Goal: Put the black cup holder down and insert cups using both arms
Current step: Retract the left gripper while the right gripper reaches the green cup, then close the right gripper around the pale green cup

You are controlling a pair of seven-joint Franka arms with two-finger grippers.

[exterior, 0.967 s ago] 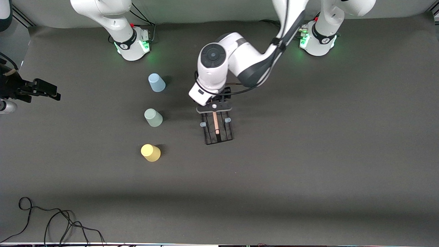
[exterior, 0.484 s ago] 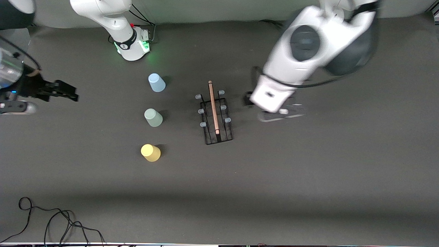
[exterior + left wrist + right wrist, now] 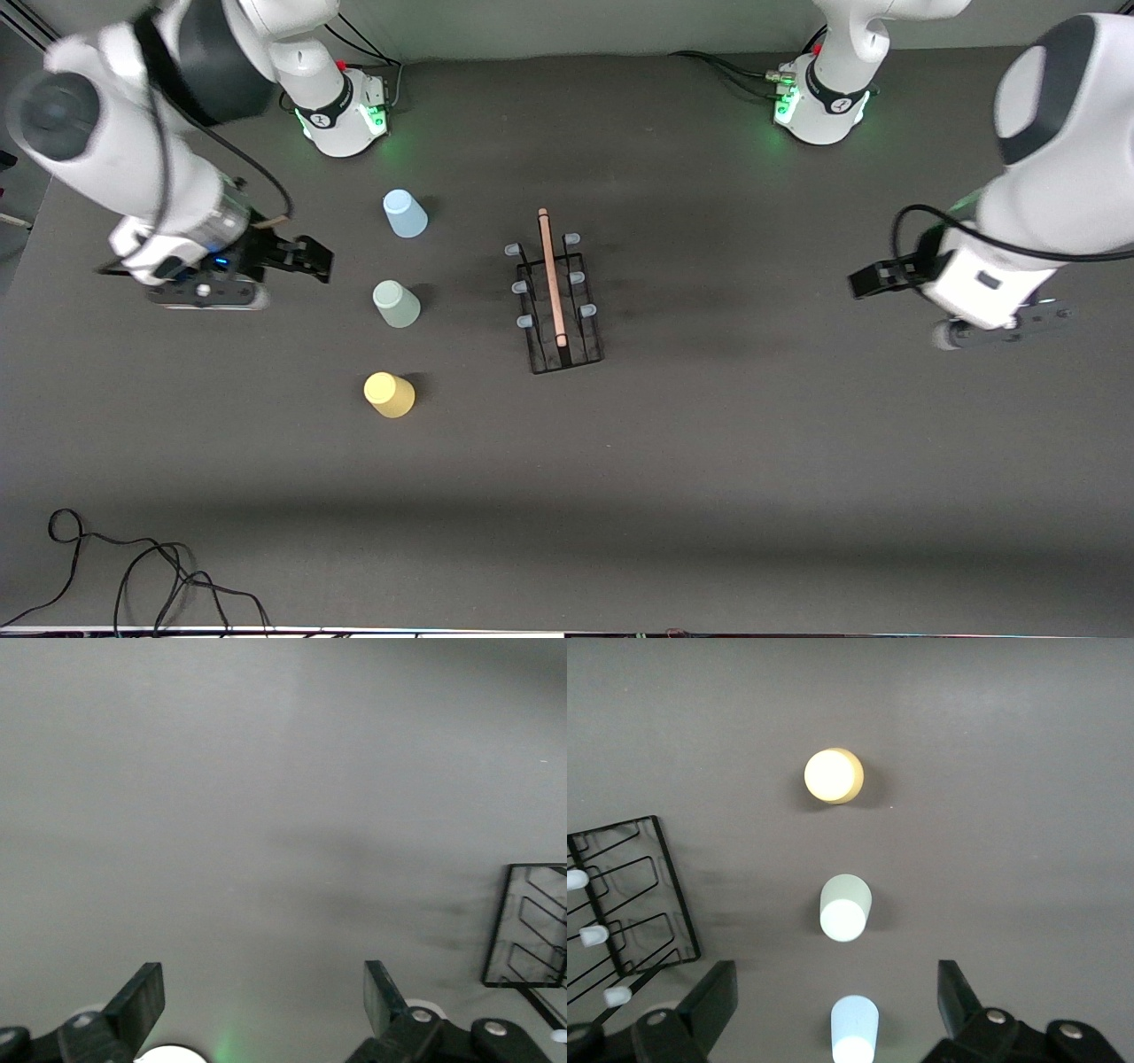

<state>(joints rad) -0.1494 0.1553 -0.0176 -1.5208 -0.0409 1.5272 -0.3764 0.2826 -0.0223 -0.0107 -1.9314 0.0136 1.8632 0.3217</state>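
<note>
Both sets of jaws stand wide apart and hold nothing. The right gripper (image 3: 310, 259) hangs over the table at the right arm's end, with the three cups just beside it, standing upside down in a row: the light blue cup (image 3: 405, 213), the grey-green cup (image 3: 396, 304) closest to its fingertips, and the yellow cup (image 3: 389, 394). The left gripper (image 3: 866, 280) hangs over bare table at the left arm's end, well apart from everything. Between the two grippers, the black cup holder (image 3: 556, 301) stands upright on the table, its wooden handle on top. Judging from this, the holder is placed, while all three cups are not yet on its pegs.
</note>
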